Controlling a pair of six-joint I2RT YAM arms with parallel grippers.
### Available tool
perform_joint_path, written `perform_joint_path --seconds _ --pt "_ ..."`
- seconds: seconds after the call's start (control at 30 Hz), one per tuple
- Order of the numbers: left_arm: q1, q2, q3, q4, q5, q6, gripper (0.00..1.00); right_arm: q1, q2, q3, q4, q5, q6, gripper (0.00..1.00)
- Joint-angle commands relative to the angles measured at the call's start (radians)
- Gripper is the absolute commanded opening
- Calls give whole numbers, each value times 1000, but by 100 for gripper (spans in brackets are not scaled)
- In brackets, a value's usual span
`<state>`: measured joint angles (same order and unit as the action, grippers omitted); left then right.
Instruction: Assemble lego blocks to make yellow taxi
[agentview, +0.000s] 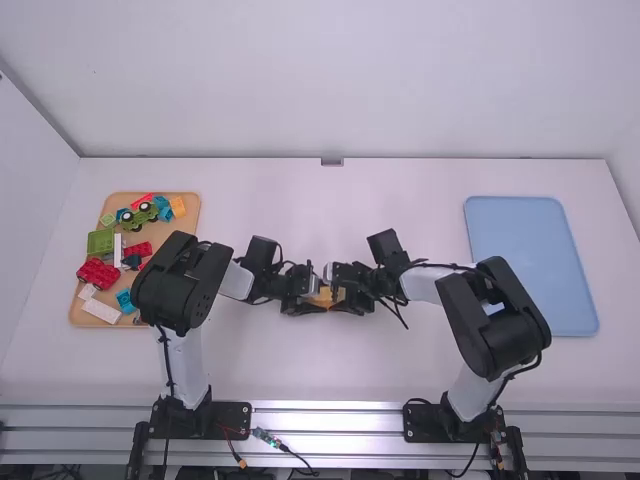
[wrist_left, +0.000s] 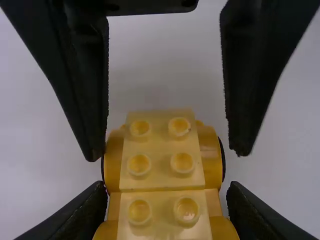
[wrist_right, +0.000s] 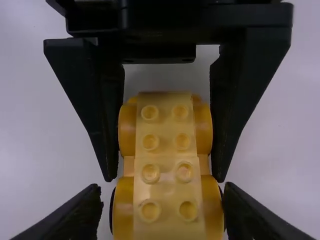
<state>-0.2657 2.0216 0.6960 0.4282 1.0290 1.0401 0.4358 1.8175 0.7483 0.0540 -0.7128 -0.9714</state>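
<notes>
Right wrist view: left gripper (agentview: 316, 294) clasps round-studded yellow blocks (wrist_right: 166, 130), right gripper (agentview: 338, 292) parted around them

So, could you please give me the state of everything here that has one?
Left gripper: closed on the yellow car.
Right gripper: open, fingers astride the yellow car.
Yellow car: blocks joined, studs up.
Wooden tray: loaded with blocks.
Blue tray: lying flat.

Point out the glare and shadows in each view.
High view: bright streaks along the metal rails; left wrist view: a small glint on a near stud of the yellow blocks, soft grey shading on the table beyond; right wrist view: pale highlights on the studs, similar soft shading behind.
</notes>
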Motion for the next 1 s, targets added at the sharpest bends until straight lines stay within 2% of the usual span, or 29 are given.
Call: perform_joint_path --seconds 0.0,0.07,0.2,0.33,0.37,0.43,0.47,0.5,0.6,0.67,0.77,0.97 --pt "-5 18 -12 7 2 12 42 -4 3 -8 -3 11 4 67" --pt "-4 18 -14 8 -1 11 41 -16 -29 -8 -14 0 -1 70" --pt "-5 18 -10 3 0 11 41 -54 -100 -8 -67 -35 -32 70" --pt "-5 18 9 -32 0 11 41 -118 -173 -9 -161 -153 -155 70" --pt "-5 18 11 -34 0 11 41 -136 -178 -9 -167 -185 -172 67" --pt "-5 18 10 -30 2 12 40 -162 -176 -9 -167 -232 -181 43" --pt "-5 18 8 -25 3 12 39 -176 -168 -9 -166 -259 -177 4" --pt "-5 18 4 -19 2 12 38 -184 -156 -9 -167 -274 -164 0" --pt "-5 18 -3 -3 2 11 37 -187 -128 -9 -158 -293 -132 0" --pt "-5 18 -9 12 3 12 34 -187 -91 -9 -142 -315 -167 0" --pt "-5 18 -12 16 3 9 35 -190 -40 -9 -149 -382 -289 0" --pt "-5 18 -11 15 3 4 36 -202 3 -9 -106 -492 -301 0"
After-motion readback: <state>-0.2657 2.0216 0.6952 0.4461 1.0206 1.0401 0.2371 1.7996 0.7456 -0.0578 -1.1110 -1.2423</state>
